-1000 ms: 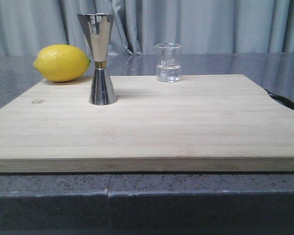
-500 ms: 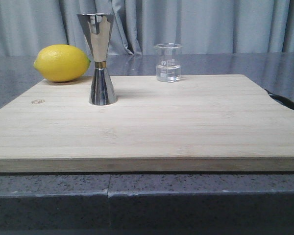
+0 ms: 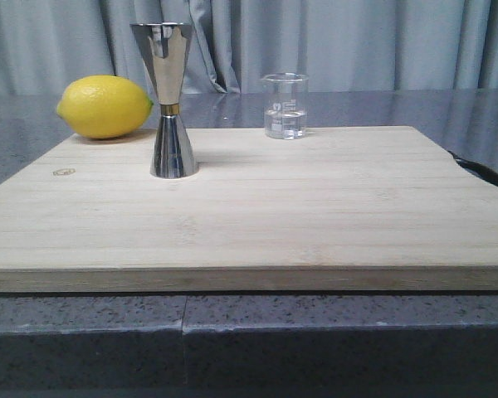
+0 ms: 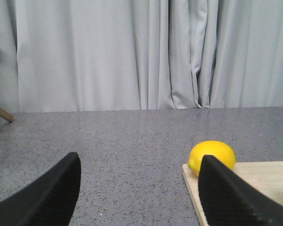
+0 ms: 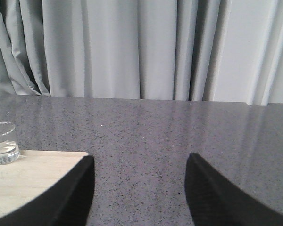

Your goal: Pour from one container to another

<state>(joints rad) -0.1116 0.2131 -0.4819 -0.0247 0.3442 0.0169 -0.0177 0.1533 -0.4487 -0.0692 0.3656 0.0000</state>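
The small clear glass beaker (image 3: 285, 105) stands at the far edge of the wooden board (image 3: 257, 215), holding a little clear liquid; the right wrist view shows the beaker (image 5: 3, 149) too. The tall steel jigger (image 3: 170, 99) with a gold band stands upright on the board's left part. Neither gripper appears in the front view. My left gripper (image 4: 139, 162) is open over the grey counter, left of the board. My right gripper (image 5: 139, 162) is open over the counter, right of the board, with nothing between its fingers.
A yellow lemon (image 3: 104, 106) lies at the board's far left corner, behind the jigger, and the lemon (image 4: 212, 155) also shows in the left wrist view. Grey curtains (image 3: 357, 41) hang behind the counter. A dark object (image 3: 485, 176) lies at the board's right edge.
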